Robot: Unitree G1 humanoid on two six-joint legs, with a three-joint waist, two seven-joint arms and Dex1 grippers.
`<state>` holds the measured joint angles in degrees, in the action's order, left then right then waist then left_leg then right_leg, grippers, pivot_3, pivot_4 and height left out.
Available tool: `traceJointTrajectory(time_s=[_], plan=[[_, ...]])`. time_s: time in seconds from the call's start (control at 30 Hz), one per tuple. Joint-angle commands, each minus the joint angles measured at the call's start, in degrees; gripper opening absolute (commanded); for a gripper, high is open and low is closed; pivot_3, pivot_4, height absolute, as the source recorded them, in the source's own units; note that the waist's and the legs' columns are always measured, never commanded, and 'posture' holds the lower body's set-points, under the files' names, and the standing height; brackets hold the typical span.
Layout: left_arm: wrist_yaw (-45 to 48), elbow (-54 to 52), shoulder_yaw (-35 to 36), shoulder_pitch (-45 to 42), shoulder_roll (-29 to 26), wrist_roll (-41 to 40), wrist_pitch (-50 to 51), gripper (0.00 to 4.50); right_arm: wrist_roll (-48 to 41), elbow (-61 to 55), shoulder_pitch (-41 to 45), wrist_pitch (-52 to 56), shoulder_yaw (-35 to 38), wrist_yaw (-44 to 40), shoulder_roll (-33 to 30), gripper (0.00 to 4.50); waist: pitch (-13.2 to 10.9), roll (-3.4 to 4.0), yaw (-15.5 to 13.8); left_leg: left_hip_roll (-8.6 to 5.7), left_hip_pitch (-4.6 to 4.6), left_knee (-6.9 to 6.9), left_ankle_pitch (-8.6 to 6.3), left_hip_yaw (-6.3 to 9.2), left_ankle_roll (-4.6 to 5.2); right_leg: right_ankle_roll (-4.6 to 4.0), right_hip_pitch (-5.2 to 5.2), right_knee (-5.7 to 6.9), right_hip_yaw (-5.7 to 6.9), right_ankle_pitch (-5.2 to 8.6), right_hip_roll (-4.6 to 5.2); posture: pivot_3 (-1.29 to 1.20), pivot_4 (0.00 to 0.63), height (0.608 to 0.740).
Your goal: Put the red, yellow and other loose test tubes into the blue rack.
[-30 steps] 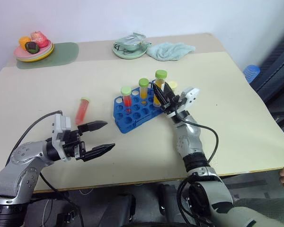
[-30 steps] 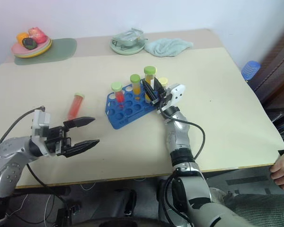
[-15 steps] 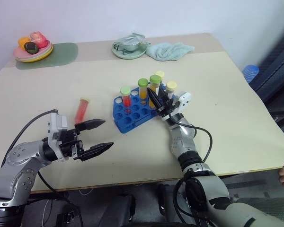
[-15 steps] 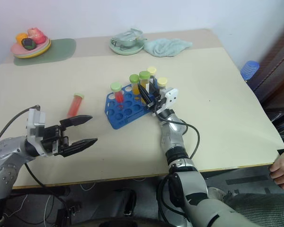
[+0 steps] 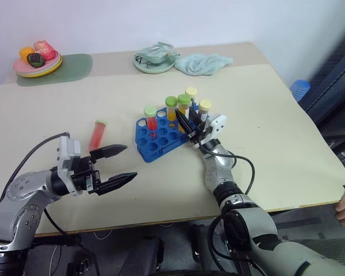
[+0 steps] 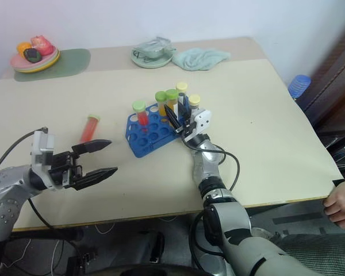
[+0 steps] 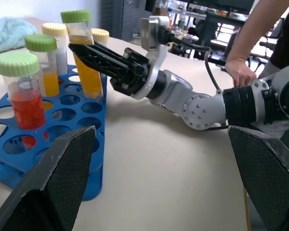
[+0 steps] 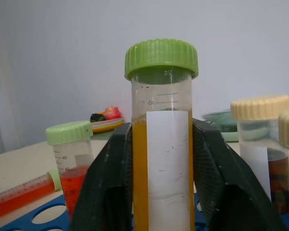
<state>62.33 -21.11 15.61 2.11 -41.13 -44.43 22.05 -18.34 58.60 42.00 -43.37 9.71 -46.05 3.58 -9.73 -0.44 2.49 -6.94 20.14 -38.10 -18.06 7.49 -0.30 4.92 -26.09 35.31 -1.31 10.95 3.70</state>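
Clear plastic tube of yellow-orange liquid with green cap lowered since earlier, now upright over bright blue plastic rack on worktop, right gripper fingers pinching it, left gripper spread wide, unmoved, red-liquid tube lying loose left of rack.

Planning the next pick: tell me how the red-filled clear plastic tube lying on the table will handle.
Lying on its side on the smooth beige table, the red-filled clear plastic tube would probably roll if nudged sideways. Its round wall may slip in a pinch. Small, capped and rigid-looking, it is likely light.
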Motion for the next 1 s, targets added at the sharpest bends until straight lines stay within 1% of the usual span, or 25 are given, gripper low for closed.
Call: traceJointTrajectory(time_s=[0.03,0.07,0.1,0.2,0.23,0.3,0.4,0.43,0.53,0.6,0.67,0.7,0.77,0.83,0.87,0.93,1.0], plan=[[-0.7,-1.5,2.5,0.0,-0.3,-1.4,0.1,4.5,1.2,1.3,-2.8,-3.4,0.3,0.5,-0.2,3.29,0.1,-0.1,0.0,0.02,-0.04,0.0,-0.02,0.0,-0.01,0.0,0.03,-0.01,0.0,0.0,-0.02,0.0,0.15,0.74],[-1.0,-1.2,2.7,-0.1,0.0,-1.6,0.1,4.5,1.9,0.9,-3.0,-4.3,0.1,1.3,-0.5,3.9,0.1,-0.12,0.0,0.07,-0.1,0.0,-0.06,0.0,-0.04,-0.01,0.1,-0.04,0.0,0.01,-0.06,0.0,0.15,0.74],[-1.5,-0.8,3.0,-0.3,0.4,-2.0,0.2,4.5,2.5,0.1,-3.2,-4.8,-0.3,1.7,-0.9,4.4,0.1,-0.13,-0.1,0.13,-0.17,0.0,-0.1,0.01,-0.06,-0.01,0.2,-0.09,0.0,0.01,-0.11,0.0,0.15,0.74],[-3.1,0.1,3.9,-0.9,1.4,-2.9,0.5,4.5,5.2,-3.0,-4.2,-5.8,-1.7,4.0,-2.1,4.46,0.1,-0.1,-0.5,0.15,-0.57,0.07,-0.19,0.03,0.0,-0.02,0.62,-0.19,0.01,0.03,-0.15,0.0,0.15,0.74],[-4.7,0.6,4.5,-1.6,2.2,-3.6,0.8,4.5,6.2,-6.0,-5.1,-4.6,-2.7,4.3,-3.1,4.46,0.1,-0.1,-0.6,0.15,-0.66,0.09,-0.22,0.03,0.03,-0.02,0.7,-0.2,0.01,0.03,-0.15,0.0,0.15,0.74],[-9.5,2.3,6.1,-3.6,4.0,-3.8,0.8,4.5,8.5,-16.2,-8.3,-0.2,-4.5,5.5,-6.3,4.46,0.1,-0.05,-1.4,0.14,-0.66,0.08,-0.23,0.03,0.04,-0.02,0.72,-0.23,0.01,0.03,-0.15,0.0,0.15,0.74],[-15.6,3.3,7.8,-5.4,5.5,-3.1,1.9,4.5,7.9,-31.9,-14.4,10.0,-6.8,4.8,-11.3,4.46,0.0,0.0,-1.8,0.13,-0.59,0.07,-0.24,0.0,0.04,-0.01,0.64,-0.23,0.01,0.04,-0.12,0.0,0.15,0.74],[-19.0,3.4,8.2,-6.2,5.9,-1.9,2.5,4.5,7.1,-37.9,-17.0,14.9,-7.4,4.1,-14.0,4.46,0.0,0.0,-1.8,0.13,-0.57,0.07,-0.25,0.0,0.02,-0.01,0.62,-0.24,0.01,0.04,-0.12,0.0,0.15,0.74],[-31.4,2.6,8.7,-8.7,6.0,2.8,5.9,4.5,1.9,-56.9,-24.7,32.2,-7.0,1.1,-24.5,4.46,0.0,0.04,-1.9,0.17,-0.57,0.07,-0.27,-0.02,-0.01,0.01,0.61,-0.24,-0.02,0.05,-0.07,0.0,0.15,0.74],[-37.2,2.1,8.7,-10.4,5.3,4.5,9.2,4.5,-2.5,-66.4,-27.9,42.4,-5.7,-0.6,-31.5,4.46,0.0,0.07,-1.9,0.21,-0.57,0.06,-0.28,-0.04,-0.01,0.01,0.63,-0.26,-0.04,0.05,-0.09,0.0,0.15,0.74],[-41.6,1.5,8.8,-12.4,4.6,3.9,14.0,4.5,-6.8,-72.5,-28.6,49.7,-4.2,-1.9,-36.9,4.46,-0.1,0.03,-1.6,0.27,-0.59,0.05,-0.44,-0.09,0.25,0.02,0.65,-0.27,-0.06,0.06,-0.11,0.0,0.15,0.74],[-45.2,1.6,8.4,-14.3,4.0,4.6,17.8,4.5,-8.9,-74.7,-28.1,53.2,-3.5,-2.8,-39.6,4.46,-0.1,0.02,-1.6,0.31,-0.6,0.04,-0.46,-0.14,0.28,0.02,0.65,-0.27,-0.06,0.05,-0.13,0.0,0.15,0.74],[-53.1,3.5,6.9,-20.7,2.1,5.6,29.8,4.5,-12.5,-77.4,-26.2,59.1,-2.7,-5.2,-44.3,4.46,-0.1,-0.07,-1.7,0.39,-0.63,0.05,-0.46,-0.17,0.28,0.03,0.67,-0.27,-0.05,0.06,-0.17,0.0,0.15,0.74],[-56.4,8.0,4.2,-29.1,0.1,5.7,41.9,4.5,-14.1,-78.6,-23.5,62.9,-3.2,-7.8,-47.9,4.46,-0.2,-0.25,-1.9,0.4,-0.62,-0.01,-0.45,-0.15,0.27,0.04,0.71,-0.24,0.02,0.06,-0.18,0.0,0.15,0.74],[-56.6,10.6,3.0,-33.1,-0.3,5.3,46.9,4.5,-14.7,-78.9,-22.0,64.3,-3.6,-8.6,-49.0,4.46,-0.2,-0.26,-1.9,0.4,-0.62,-0.03,-0.45,-0.14,0.26,0.05,0.73,-0.25,0.05,0.05,-0.19,0.0,0.15,0.74],[-57.2,16.7,0.8,-41.5,0.1,6.3,53.3,4.5,-15.4,-79.2,-18.5,66.9,-4.8,-9.8,-50.3,4.46,-0.2,-0.28,-2.0,0.37,-0.63,-0.06,-0.45,-0.14,0.27,0.05,0.75,-0.24,0.12,0.05,-0.18,0.0,0.15,0.74],[-59.2,25.5,-1.0,-50.2,1.4,9.4,59.5,4.5,-15.3,-78.9,-15.2,68.5,-6.4,-11.1,-50.7,4.46,-0.2,-0.3,-2.0,0.34,-0.57,-0.05,-0.39,-0.13,0.16,0.05,0.71,-0.3,0.15,0.04,-0.15,0.0,0.15,0.74]])
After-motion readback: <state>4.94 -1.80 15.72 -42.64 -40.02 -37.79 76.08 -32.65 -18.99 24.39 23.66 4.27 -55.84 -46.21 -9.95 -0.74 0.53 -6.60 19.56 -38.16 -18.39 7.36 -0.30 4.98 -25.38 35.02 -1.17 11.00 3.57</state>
